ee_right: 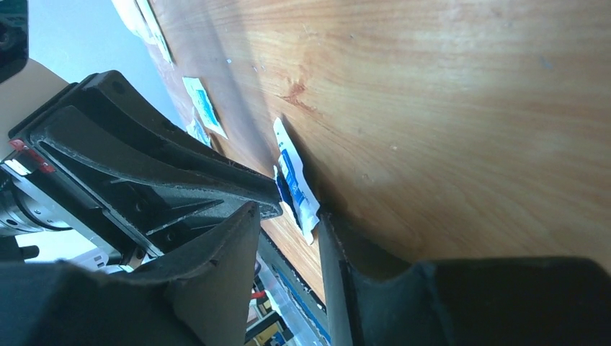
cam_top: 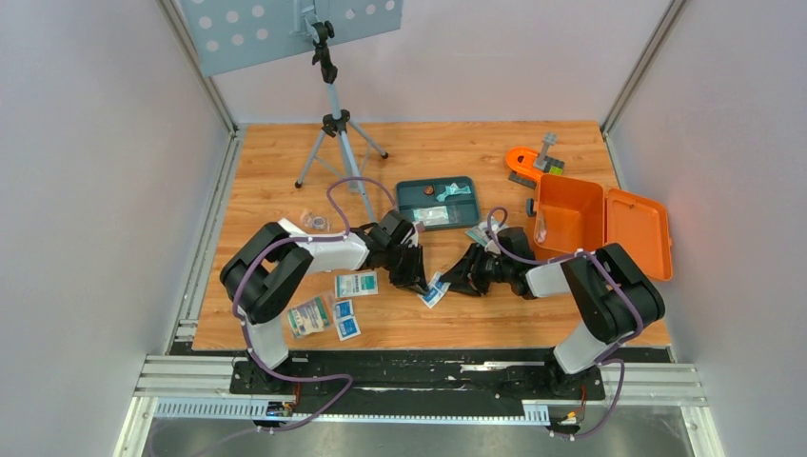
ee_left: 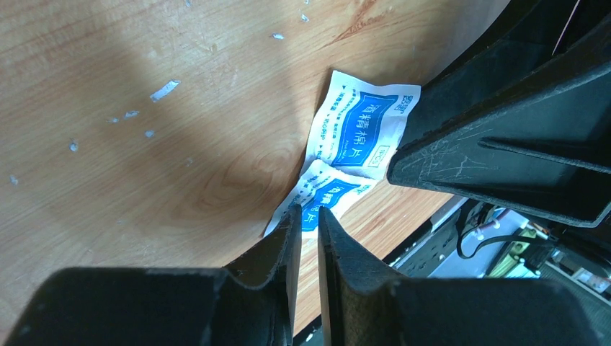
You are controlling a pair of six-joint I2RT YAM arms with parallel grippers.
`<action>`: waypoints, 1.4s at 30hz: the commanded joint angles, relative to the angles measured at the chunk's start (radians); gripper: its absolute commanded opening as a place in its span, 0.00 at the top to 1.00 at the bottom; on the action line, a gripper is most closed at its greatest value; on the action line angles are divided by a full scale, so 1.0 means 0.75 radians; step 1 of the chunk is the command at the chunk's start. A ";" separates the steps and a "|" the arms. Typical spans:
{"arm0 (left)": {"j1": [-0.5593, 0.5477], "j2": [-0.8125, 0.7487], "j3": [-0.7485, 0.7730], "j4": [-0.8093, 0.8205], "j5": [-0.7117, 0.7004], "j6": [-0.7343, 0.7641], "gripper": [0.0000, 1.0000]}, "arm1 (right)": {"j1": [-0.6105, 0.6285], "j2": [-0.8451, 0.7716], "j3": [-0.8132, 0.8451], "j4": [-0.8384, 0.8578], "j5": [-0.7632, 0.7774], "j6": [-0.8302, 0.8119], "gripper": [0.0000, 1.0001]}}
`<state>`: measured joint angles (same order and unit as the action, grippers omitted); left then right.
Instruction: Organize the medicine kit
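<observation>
Count: two arms, both meeting at the middle of the worktop, nearer its near edge. One twin strip of pads (ee_left: 357, 133) lies between them, two square sachets joined edge to edge, white with a blue panel and printed text.

Your left gripper (ee_left: 305, 216) has its fingers drawn to a narrow slit, with the strip's lower end right at the tips. You cannot tell whether it is pinched. Your right gripper (ee_right: 287, 211) has its fingers apart, with the strip between them close to the right-hand finger. One of its fingers covers a corner of the upper sachet in the left wrist view.

Toward the near left corner you have two loose blue sachets (cam_top: 345, 319), one white-and-teal packet (cam_top: 356, 284) and one green packet (cam_top: 309, 316).

There is one teal tray (cam_top: 407, 190) at mid-table toward the far edge, with a few small items in it. One orange case (cam_top: 600, 228) stands lid-open at the right edge.

One tripod (cam_top: 335, 129) stands by the far edge, left of centre, with one leg reaching toward the tray. A purple cable (cam_top: 347, 186) loops over the left arm.
</observation>
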<state>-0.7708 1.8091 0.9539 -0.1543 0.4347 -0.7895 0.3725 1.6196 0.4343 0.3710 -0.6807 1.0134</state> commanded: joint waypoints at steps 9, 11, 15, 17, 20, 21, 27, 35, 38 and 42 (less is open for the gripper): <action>-0.005 0.009 0.067 -0.111 -0.045 0.071 0.75 | 0.013 0.010 0.010 0.062 0.100 0.036 0.81; -0.005 -0.004 0.076 -0.131 -0.051 0.084 0.75 | 0.013 0.011 0.003 0.072 0.126 0.046 0.93; -0.005 -0.045 0.082 -0.164 -0.079 0.102 0.71 | 0.013 0.007 0.006 0.084 0.132 0.063 1.00; -0.005 -0.078 0.091 -0.196 -0.099 0.118 0.64 | 0.013 -0.015 0.022 0.065 0.129 0.060 1.00; -0.005 -0.135 0.118 -0.258 -0.133 0.163 0.45 | 0.014 -0.083 0.067 -0.005 0.145 0.032 1.00; -0.005 -0.171 0.135 -0.296 -0.149 0.182 0.34 | 0.014 -0.110 0.088 -0.047 0.156 0.015 1.00; -0.004 -0.365 0.228 -0.470 -0.241 0.264 0.07 | 0.013 -0.275 0.215 -0.279 0.214 -0.101 1.00; 0.034 -0.532 0.335 -0.616 -0.348 0.314 0.04 | -0.050 -0.494 0.408 -0.637 0.305 -0.263 1.00; 0.071 -0.569 0.344 -0.637 -0.371 0.329 0.04 | -0.144 -0.601 0.470 -0.748 0.331 -0.323 1.00; 0.132 -0.585 0.356 -0.666 -0.387 0.366 0.04 | -0.353 -0.742 0.507 -0.812 0.349 -0.374 1.00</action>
<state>-0.7101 1.3987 1.1873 -0.6075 0.1822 -0.5648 0.2298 1.1603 0.7574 -0.1436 -0.4648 0.8108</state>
